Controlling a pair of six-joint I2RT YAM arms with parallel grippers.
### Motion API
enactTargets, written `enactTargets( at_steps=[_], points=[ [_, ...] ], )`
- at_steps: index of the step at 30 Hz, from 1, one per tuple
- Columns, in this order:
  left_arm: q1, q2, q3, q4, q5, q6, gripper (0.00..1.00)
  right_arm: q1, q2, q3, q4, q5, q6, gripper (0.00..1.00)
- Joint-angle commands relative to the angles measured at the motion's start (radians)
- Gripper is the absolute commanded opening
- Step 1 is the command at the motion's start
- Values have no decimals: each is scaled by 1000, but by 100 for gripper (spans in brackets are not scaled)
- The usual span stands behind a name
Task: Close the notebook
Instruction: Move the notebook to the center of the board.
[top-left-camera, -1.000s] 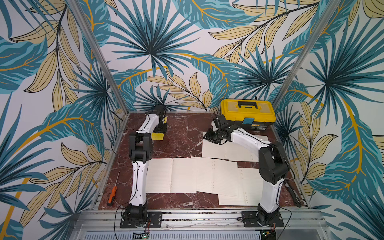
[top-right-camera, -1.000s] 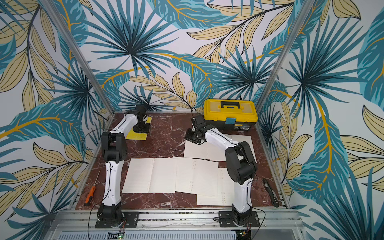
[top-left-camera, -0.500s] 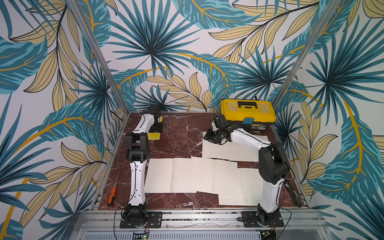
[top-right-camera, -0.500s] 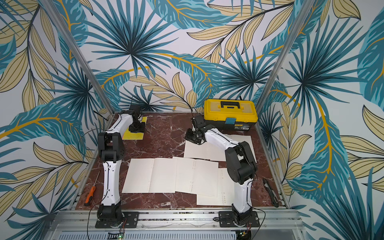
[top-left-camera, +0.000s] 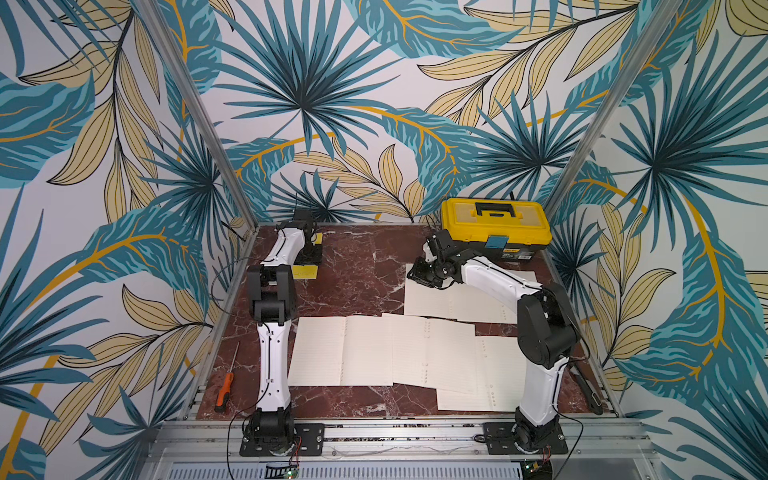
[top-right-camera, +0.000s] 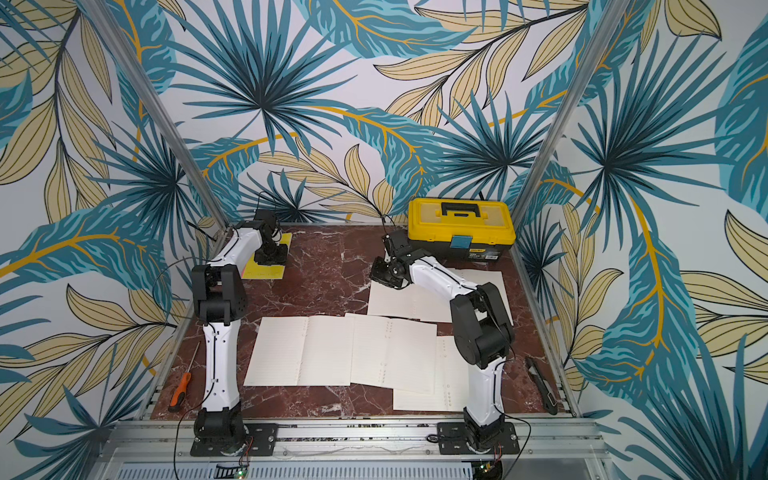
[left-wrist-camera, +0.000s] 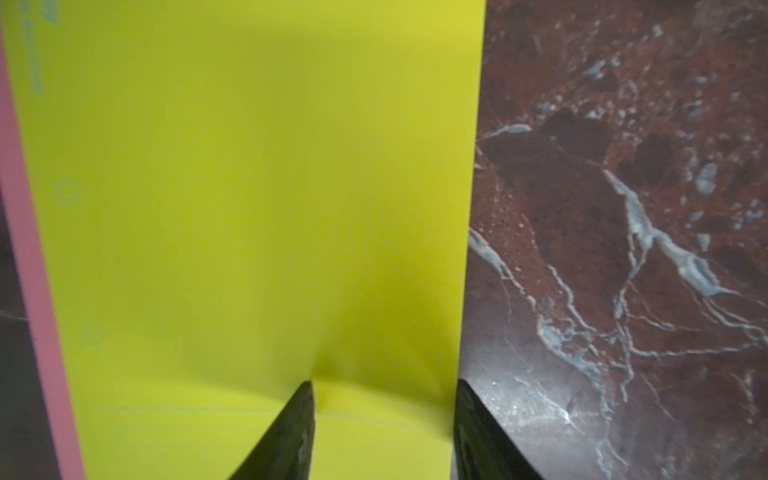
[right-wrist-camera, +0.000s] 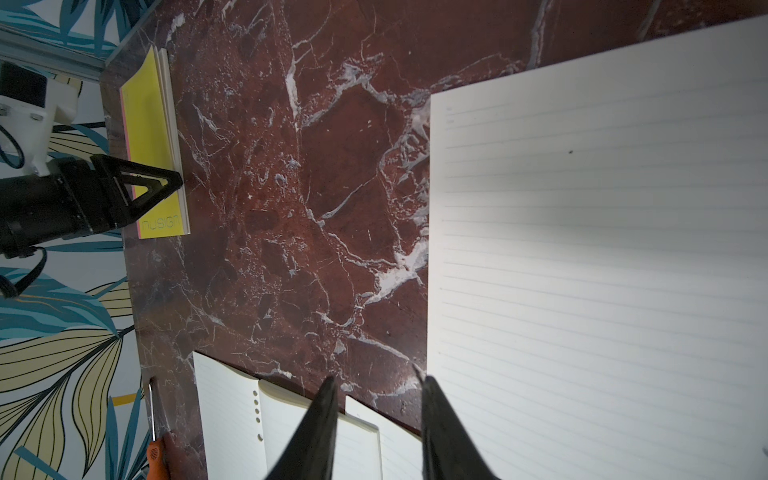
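Note:
The notebook (top-left-camera: 304, 272) lies at the back left of the table, flat, with its yellow cover up and a pink spine edge. The right wrist view shows its cover (right-wrist-camera: 151, 124) down on the page block. My left gripper (left-wrist-camera: 384, 384) is open and rests on it. One fingertip (left-wrist-camera: 305, 399) presses the cover (left-wrist-camera: 249, 187) and the other sits at the cover's free edge. In both top views the left gripper (top-right-camera: 270, 255) hides the notebook's middle. My right gripper (right-wrist-camera: 379, 380) is open and holds nothing, low over bare marble beside a loose lined sheet (right-wrist-camera: 602, 270).
A yellow toolbox (top-left-camera: 494, 228) stands at the back right. Several loose lined sheets (top-left-camera: 374, 353) cover the middle and right of the marble table (top-left-camera: 361, 266). An orange screwdriver (top-left-camera: 224, 388) lies at the front left edge, and a black knife (top-right-camera: 540, 384) lies along the right edge.
The left arm has swung a little to the left and the notebook has slid with it, and the arm's jaws have widened slightly. The right arm has not moved.

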Motion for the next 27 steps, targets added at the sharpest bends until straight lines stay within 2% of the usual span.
enactTargets(
  at_steps=[1,9,16,24,27],
  points=[
    [25,13,-53,-35,15,1,59,-3,9,5,-15,4,-7,35],
    [23,-55,-77,-11,29,-5,66,-4,-1,7,-17,5,-17,35],
    [11,-142,-101,-9,34,-12,76,-3,-9,3,-17,6,-20,35],
    [-40,-224,-131,-46,26,-32,77,-3,-26,-14,-36,17,-38,35],
    [-65,-276,-193,-37,42,-57,77,-2,-34,-32,-56,24,-50,35]
  ],
)
